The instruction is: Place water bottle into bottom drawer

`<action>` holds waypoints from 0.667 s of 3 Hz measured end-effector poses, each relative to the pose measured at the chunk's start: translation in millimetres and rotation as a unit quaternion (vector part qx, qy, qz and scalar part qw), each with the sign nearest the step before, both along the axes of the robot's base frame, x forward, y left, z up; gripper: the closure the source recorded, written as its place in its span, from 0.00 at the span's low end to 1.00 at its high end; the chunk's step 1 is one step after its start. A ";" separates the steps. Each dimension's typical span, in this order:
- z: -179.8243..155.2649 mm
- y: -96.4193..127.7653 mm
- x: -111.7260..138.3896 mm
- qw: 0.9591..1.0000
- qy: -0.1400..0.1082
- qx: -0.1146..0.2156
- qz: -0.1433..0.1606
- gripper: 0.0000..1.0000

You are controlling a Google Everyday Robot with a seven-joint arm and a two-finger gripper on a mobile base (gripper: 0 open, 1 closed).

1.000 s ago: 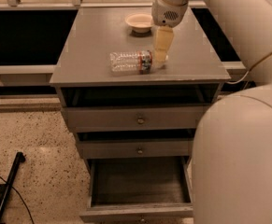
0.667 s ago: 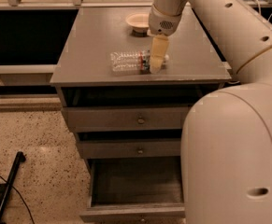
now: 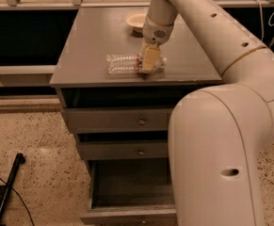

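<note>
The water bottle lies on its side near the front edge of the grey cabinet top, with its cap end pointing right. My gripper reaches down from the arm onto the bottle's labelled neck end and covers the label. The bottom drawer is pulled out below, and its dark inside shows. Its right part is hidden behind my arm.
A beige bowl sits at the back of the cabinet top. The two shallower drawers, upper and middle, are pushed in. My bulky arm fills the right foreground. A black pole and a cable lie on the speckled floor at left.
My gripper has moved left and down, from beside the bottle's cap end to over its neck. The bottle has shifted slightly left.
</note>
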State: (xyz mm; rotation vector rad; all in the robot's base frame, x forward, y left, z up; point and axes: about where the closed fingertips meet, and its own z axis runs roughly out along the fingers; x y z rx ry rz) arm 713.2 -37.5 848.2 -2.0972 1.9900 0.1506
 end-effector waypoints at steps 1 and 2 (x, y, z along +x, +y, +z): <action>-2.7 3.0 0.9 1.000 0.001 0.007 0.002 0.72; 10.9 -5.8 -10.8 0.999 -0.009 0.051 0.001 0.96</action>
